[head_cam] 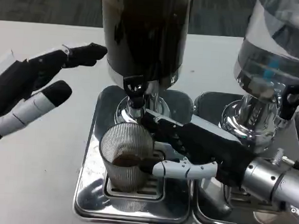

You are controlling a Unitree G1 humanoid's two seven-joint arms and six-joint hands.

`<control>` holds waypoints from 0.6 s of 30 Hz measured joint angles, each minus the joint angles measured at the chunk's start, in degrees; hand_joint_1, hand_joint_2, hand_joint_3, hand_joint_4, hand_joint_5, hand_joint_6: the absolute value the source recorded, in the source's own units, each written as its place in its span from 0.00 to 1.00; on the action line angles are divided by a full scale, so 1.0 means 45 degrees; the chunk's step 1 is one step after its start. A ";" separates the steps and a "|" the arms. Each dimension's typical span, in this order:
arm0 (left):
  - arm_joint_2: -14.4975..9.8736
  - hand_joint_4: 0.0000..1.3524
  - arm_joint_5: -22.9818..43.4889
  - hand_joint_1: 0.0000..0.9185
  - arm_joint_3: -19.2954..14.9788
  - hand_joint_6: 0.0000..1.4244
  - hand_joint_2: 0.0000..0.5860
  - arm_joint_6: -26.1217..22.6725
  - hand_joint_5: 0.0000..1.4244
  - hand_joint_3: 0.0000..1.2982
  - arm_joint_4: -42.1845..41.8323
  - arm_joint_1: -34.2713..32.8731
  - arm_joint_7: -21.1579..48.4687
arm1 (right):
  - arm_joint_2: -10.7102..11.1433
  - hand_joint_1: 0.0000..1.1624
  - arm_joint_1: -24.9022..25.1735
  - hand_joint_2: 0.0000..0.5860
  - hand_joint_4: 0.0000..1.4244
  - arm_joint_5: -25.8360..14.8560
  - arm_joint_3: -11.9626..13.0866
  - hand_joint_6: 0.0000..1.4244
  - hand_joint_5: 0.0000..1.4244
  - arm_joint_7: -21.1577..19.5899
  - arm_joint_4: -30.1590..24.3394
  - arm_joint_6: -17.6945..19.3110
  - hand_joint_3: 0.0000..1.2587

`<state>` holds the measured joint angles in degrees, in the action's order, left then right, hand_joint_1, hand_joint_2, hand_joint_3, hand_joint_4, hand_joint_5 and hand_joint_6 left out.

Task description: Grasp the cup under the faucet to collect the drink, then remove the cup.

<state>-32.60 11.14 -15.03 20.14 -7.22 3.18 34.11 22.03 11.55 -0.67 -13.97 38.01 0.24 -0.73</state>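
I see the white table [31,186] carrying two drink dispensers: a dark one [145,29] at centre and a clear one [280,44] to its right, each over a shiny metal drip tray [89,200]. My right hand [198,149] reaches in from the right with its fingers open beside the ribbed clear cup [126,156]. My left hand [33,88] hovers well off to the left, fingers spread and holding nothing. The cup stands upright on the tray's grate, directly under the dark dispenser's faucet [134,90], with a shallow layer of brown drink at its bottom. I judge the cup light, thin-walled and easily squashed, its ribs giving some grip. I would hold it around the middle of its wall, gently, and keep it level when lifting out, since it will grow heavier as it fills.
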 measured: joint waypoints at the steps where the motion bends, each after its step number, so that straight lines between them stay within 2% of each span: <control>1: 0.0002 0.15 -0.0024 0.00 0.0000 0.09 0.15 0.0000 0.13 0.20 0.0002 0.0059 -0.0005 | -0.0011 0.49 0.0061 0.31 0.00 0.0048 -0.0034 0.00 0.00 0.0001 0.0060 0.0028 0.00; 9: 0.0007 0.16 -0.0059 0.00 -0.0004 0.09 0.16 0.0000 0.13 0.21 0.0009 0.0266 -0.0137 | -0.0208 0.49 0.0445 0.31 0.00 0.0085 -0.0219 0.00 0.00 0.0535 0.0883 0.0343 0.00; 18: 0.0007 0.17 -0.0075 0.00 -0.0005 0.09 0.17 -0.0002 0.14 0.23 0.0008 0.0434 -0.0206 | -0.0289 0.51 0.0824 0.29 0.00 0.0317 -0.0276 0.00 0.00 0.0585 0.1346 0.0738 0.00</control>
<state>-32.57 10.81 -15.05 20.13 -7.19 5.13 33.19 20.73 15.26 0.75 -15.21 40.65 6.29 2.59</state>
